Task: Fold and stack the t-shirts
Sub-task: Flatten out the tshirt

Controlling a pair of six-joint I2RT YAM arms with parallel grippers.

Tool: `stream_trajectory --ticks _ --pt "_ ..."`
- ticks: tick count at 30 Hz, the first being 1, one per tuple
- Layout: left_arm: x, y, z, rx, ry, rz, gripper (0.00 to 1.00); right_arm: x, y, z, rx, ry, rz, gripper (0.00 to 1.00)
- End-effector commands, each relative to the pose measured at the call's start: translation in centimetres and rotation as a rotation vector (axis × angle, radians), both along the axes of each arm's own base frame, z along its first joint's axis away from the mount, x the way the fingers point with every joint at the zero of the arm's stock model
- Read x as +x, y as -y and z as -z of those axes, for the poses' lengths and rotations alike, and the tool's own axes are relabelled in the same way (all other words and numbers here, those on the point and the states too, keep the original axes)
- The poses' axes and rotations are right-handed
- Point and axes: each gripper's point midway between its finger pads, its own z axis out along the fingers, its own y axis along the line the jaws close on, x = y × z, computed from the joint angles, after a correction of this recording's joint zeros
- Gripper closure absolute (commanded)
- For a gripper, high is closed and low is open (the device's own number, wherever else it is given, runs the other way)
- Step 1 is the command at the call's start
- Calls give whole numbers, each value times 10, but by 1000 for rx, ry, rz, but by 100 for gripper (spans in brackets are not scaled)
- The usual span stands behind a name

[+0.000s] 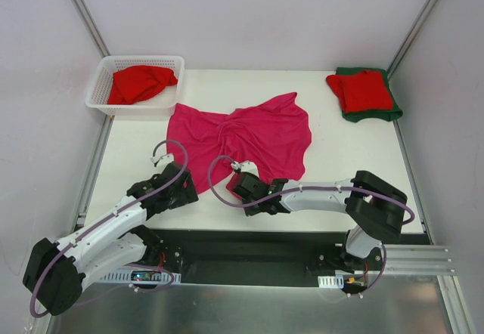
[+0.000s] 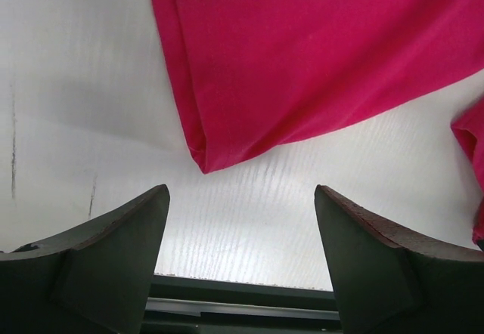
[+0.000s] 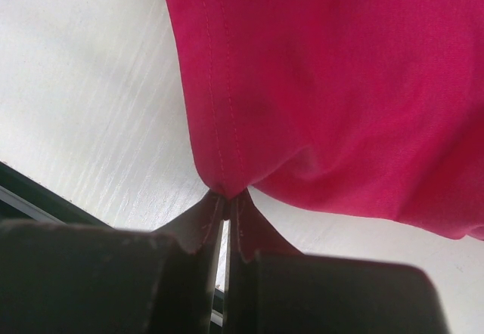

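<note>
Right gripper (image 3: 225,202) is clamped on the pink shirt's (image 1: 257,134) near hem (stitching visible); left gripper (image 2: 240,198), jaws apart, sits just near its left corner.

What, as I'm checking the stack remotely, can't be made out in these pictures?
- Top view: dark green t-shirt mostly covered by the folded red t-shirt on it.
- Top view: red cloth bunched in the basket; one shirt or several, unclear.
- Wrist views: magenta t-shirt cut off by frame edges.

White table (image 1: 355,156), pale grey walls (image 1: 249,17)
</note>
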Motion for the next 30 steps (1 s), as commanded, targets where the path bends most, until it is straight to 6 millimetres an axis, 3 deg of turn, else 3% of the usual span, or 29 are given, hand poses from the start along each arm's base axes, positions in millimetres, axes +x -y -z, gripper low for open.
stream_trajectory --ticks 1,3,8,22,24,27,30 --pt "6 -11 1 55 30 -52 23 2 3 -11 -8 22 1 99" --pt "7 -13 1 63 42 -55 25 2 2 -11 -6 22 -1 99" --pt "14 -13 4 79 67 -44 43 2 2 -11 -6 18 -1 99" --pt "23 -11 11 141 10 -57 46 1 4 -13 -5 17 0 99" --pt "24 -11 10 142 16 -62 50 1 5 -13 -5 19 2 99" --pt "25 -12 9 146 18 -63 62 0 5 -11 -9 15 2 99" --pt "26 -11 9 145 21 -61 66 0 5 -11 -8 11 2 99"
